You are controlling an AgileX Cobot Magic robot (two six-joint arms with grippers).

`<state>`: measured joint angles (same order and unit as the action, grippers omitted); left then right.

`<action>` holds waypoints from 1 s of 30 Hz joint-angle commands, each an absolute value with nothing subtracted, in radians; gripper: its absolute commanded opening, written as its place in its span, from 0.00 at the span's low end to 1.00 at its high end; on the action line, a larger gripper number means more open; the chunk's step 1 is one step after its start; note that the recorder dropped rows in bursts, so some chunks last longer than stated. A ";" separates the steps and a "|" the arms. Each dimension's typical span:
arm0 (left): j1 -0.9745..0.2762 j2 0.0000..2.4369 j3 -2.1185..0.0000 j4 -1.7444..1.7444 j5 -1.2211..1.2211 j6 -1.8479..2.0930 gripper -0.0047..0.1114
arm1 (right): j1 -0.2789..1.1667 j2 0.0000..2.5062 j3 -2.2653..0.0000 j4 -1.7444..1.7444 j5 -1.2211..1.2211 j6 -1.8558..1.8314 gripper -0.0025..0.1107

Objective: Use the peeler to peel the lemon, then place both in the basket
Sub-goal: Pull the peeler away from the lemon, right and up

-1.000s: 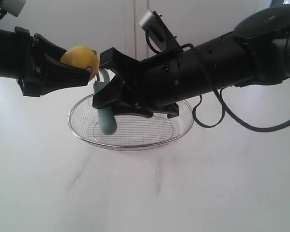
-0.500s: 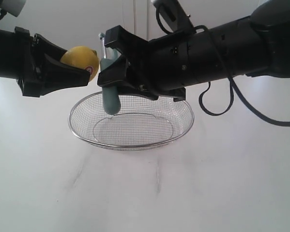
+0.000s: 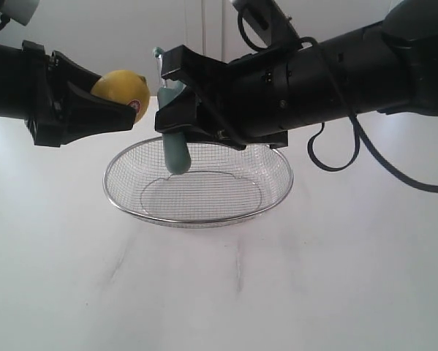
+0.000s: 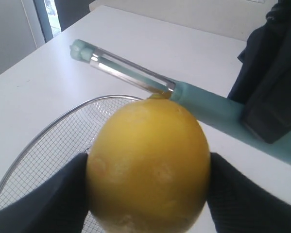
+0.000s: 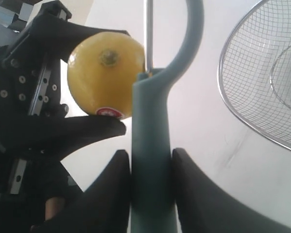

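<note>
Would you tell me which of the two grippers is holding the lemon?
The left gripper: it clamps the lemon, while the right gripper grips the peeler by its handle instead.

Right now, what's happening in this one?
The left gripper holds the lemon up in the air. The right gripper is clamped on the teal handle of the peeler, whose metal blade sits right beside the lemon, seemingly touching it. The skin that shows looks intact, sticker included. Both hang near and above the wire basket, which sits on the white table; neither is in it yet.
</note>
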<state>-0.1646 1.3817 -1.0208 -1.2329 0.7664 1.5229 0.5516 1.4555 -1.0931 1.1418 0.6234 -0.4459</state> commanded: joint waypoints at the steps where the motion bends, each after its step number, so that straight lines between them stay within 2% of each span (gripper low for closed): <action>1: -0.163 1.374 -1.024 -1.263 0.772 1.523 0.04 | 0.547 1.445 -1.093 1.118 0.612 -0.448 0.02; 9: -0.163 1.374 -1.024 -1.257 0.703 1.523 0.04 | 0.547 1.445 -1.093 1.105 0.585 -0.448 0.02; 22: -0.163 1.374 -1.024 -1.251 0.700 1.521 0.04 | 0.453 1.445 -1.099 1.032 0.605 -0.442 0.02; 30: -0.163 1.374 -1.024 -1.251 0.700 1.521 0.04 | 0.448 1.445 -1.222 0.522 0.694 -0.127 0.02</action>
